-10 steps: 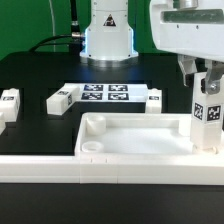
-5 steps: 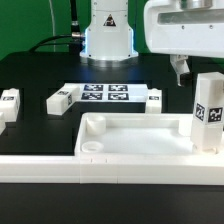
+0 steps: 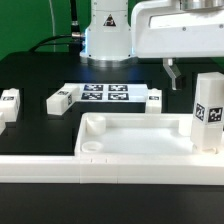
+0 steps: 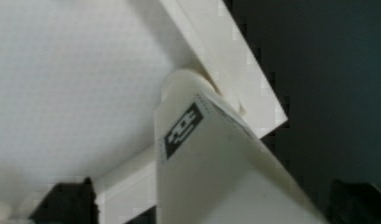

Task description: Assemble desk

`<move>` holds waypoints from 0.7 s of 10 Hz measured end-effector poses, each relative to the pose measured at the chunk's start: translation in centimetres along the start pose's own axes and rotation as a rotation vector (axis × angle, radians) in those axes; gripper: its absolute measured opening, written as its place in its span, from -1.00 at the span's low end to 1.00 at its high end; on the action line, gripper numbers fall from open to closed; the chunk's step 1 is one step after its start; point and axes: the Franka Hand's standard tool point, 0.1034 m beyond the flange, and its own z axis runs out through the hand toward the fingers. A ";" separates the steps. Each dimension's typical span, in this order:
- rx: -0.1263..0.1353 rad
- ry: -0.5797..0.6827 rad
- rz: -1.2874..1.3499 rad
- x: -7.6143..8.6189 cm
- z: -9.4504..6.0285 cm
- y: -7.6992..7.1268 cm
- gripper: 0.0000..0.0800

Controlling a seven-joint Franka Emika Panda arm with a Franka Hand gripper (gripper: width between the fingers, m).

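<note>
1. Over the last second I have let go of the upright leg (image 3: 208,112) and shifted a little sideways. My fingers flanked its top then, and now my gripper (image 3: 194,68) hangs at the same height. The leg has stayed where it stood.
2. My arm comes in at the top of the exterior view's right, with the broad white wrist housing level and pointing straight down. My base (image 3: 108,35) stands at the back, near the middle.
3. From the exterior view's left, one loose leg (image 3: 8,103) lies on the black table (image 3: 30,75). A second leg (image 3: 62,99) lies just beside the marker board (image 3: 105,94), and a third leg (image 3: 153,99) lies at the board's other end. All three are short white blocks with black-and-white tags.
4. The desk top (image 3: 135,150) lies nearer the camera with its raised rim up, close behind the long white rail (image 3: 40,168). It runs from near the middle to the exterior view's right edge.
5. The upright leg stands at the desk top's right end, with its tag facing the camera. In the wrist view its tagged face (image 4: 187,130) fills the middle, with the pale desk top (image 4: 62,80) behind it.
6. My jaws stand wide apart and hold nothing. The one finger (image 3: 172,73) that shows clearly hangs to the left of the leg with dark table between them. I cannot make out the other finger.
</note>
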 end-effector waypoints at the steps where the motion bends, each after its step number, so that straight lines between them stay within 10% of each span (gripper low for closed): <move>1: -0.003 0.001 -0.119 0.0 0.0 0.0 0.62; 7: -0.022 0.001 -0.598 -0.2 0.4 -0.3 0.62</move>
